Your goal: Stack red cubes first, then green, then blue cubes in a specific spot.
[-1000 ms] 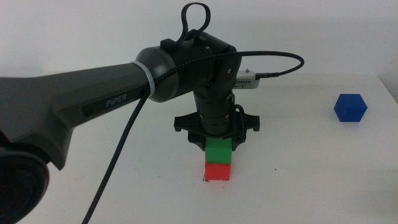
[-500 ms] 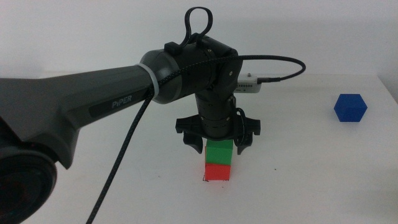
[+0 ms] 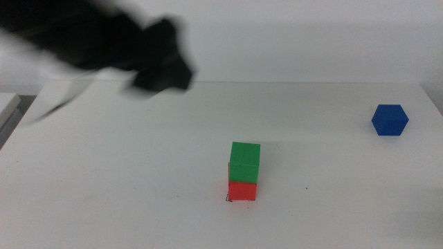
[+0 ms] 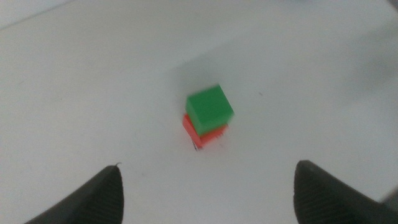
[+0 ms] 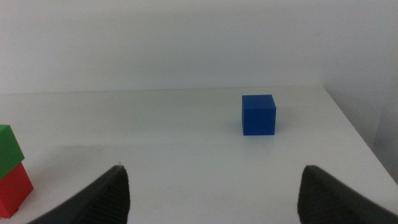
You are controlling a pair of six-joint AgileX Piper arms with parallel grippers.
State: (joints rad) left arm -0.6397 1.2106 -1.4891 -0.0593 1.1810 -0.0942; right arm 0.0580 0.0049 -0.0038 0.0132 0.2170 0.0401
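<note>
The green cube (image 3: 245, 162) sits on the red cube (image 3: 242, 190), slightly turned on it, in the middle of the table. A black corner mark of the specific spot (image 3: 228, 199) shows at the red cube's base. The blue cube (image 3: 390, 120) stands alone at the far right. My left gripper (image 3: 163, 66) is a dark blur high at the front left, far from the stack. In the left wrist view the left gripper (image 4: 208, 171) is open and empty, with the green cube (image 4: 209, 108) well beyond it. My right gripper (image 5: 212, 169) is open and empty, facing the blue cube (image 5: 259, 114).
A tiny black speck (image 3: 307, 188) lies on the white table (image 3: 138, 180) right of the stack. The table's right edge (image 3: 435, 104) runs just past the blue cube.
The left gripper has let go of the green cube, which stays on the red one. The left arm has swung quickly up and away to the front left.
</note>
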